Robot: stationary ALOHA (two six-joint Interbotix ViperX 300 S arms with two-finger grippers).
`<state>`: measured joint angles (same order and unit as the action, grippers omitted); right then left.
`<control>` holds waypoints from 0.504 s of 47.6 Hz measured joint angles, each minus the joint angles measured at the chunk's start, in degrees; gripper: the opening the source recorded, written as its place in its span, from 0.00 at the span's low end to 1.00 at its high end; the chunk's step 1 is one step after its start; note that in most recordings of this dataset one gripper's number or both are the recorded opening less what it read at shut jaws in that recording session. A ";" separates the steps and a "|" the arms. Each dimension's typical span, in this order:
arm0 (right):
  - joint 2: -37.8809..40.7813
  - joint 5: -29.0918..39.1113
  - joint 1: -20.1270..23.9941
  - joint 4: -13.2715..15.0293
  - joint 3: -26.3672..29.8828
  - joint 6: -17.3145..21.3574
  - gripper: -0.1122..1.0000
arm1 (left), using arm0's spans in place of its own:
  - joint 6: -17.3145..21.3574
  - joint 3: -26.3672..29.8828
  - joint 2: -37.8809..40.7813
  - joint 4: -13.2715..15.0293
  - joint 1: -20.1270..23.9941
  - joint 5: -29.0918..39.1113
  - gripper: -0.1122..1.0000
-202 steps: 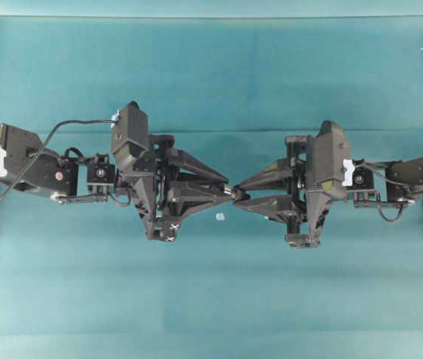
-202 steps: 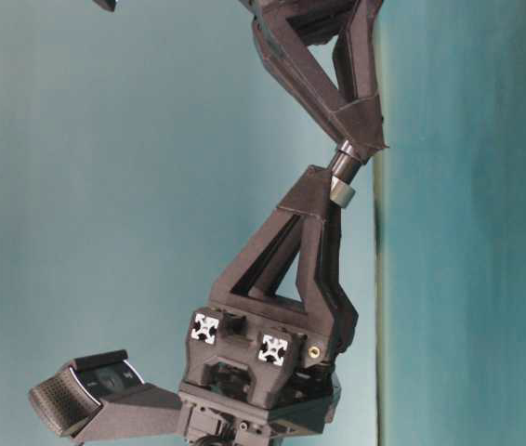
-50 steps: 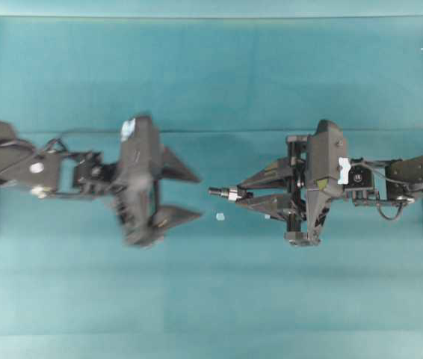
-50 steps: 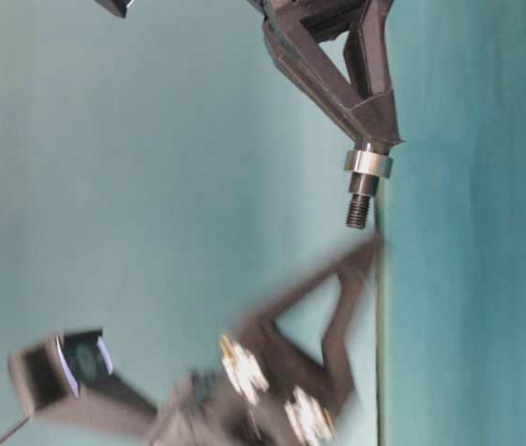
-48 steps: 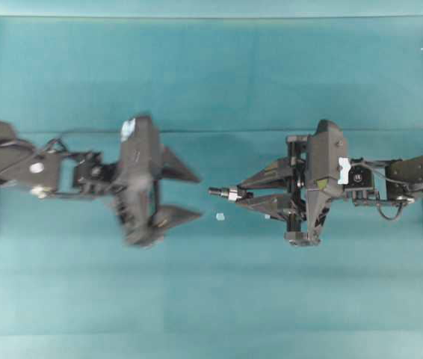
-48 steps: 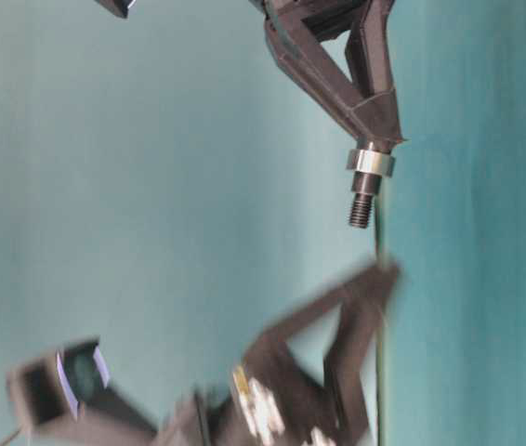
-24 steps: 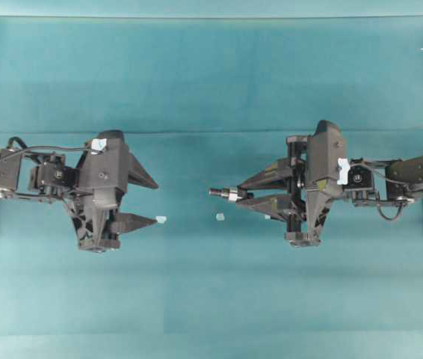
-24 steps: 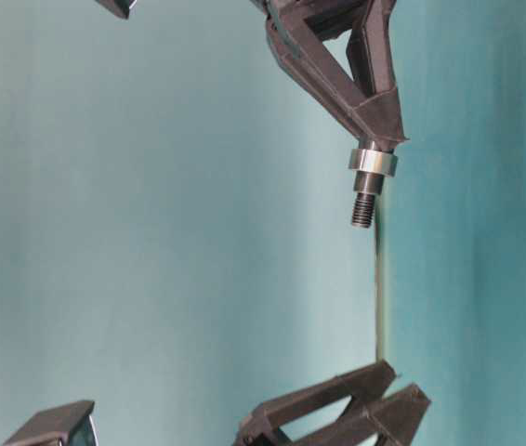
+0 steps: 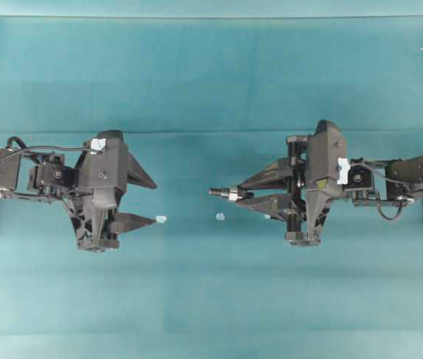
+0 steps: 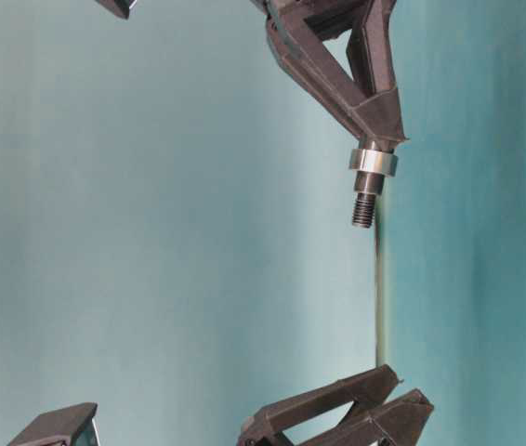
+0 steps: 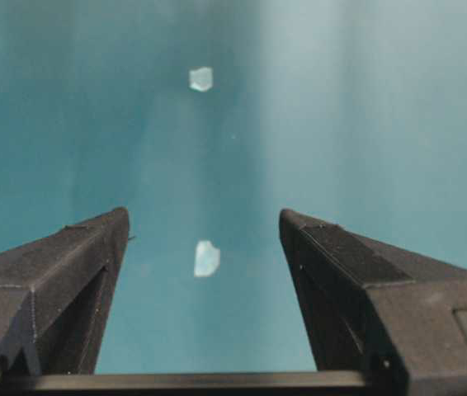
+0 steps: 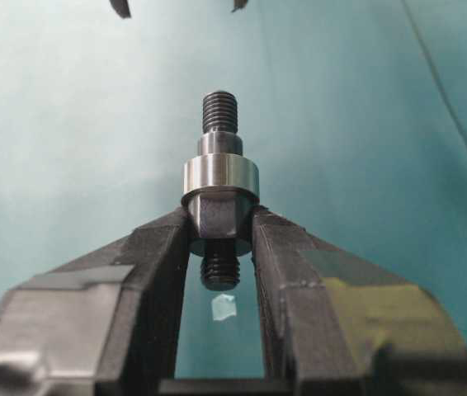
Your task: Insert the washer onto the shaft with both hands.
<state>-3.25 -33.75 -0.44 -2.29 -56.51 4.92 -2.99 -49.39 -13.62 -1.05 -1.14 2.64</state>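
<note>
The dark grey shaft (image 9: 221, 193) points left from my right gripper (image 9: 243, 196), which is shut on its thick end. The silvery washer (image 9: 232, 194) sits around the shaft right against the fingertips. The right wrist view shows the washer (image 12: 220, 175) ringing the shaft (image 12: 219, 111) just above the closed jaws, with the threaded tip free. The table-level view shows the washer (image 10: 373, 161) on the shaft (image 10: 363, 209) as well. My left gripper (image 9: 155, 202) stands open and empty far to the left, well apart from the shaft.
Two tiny pale bits lie on the teal cloth, one (image 9: 220, 217) below the shaft, the other (image 9: 161, 219) at the left gripper's lower fingertip. In the left wrist view the nearer pale bit (image 11: 206, 258) lies between the open fingers. Black frame rails stand at both side edges.
The left arm has drawn back to the left, away from the shaft, and stopped half a second ago. The right gripper has barely moved, but the washer now sits closer to its fingertips.
</note>
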 measured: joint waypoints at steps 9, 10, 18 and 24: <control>0.00 0.00 0.09 0.00 0.00 0.00 0.10 | 0.00 0.00 -0.09 0.00 -0.09 0.00 0.82; 0.00 0.09 0.09 0.00 0.00 0.00 0.10 | 0.00 0.00 0.00 0.09 -0.09 0.00 0.82; 0.00 0.70 0.09 0.00 -0.09 0.00 0.10 | 0.00 0.09 0.00 0.00 -0.09 -0.09 0.82; 0.00 0.70 0.00 0.00 0.00 0.00 0.10 | 0.00 0.00 0.00 0.09 0.00 0.00 0.82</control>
<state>-3.25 -33.05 -0.44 -2.29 -56.51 4.92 -2.99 -49.39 -13.62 -0.97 -1.14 2.64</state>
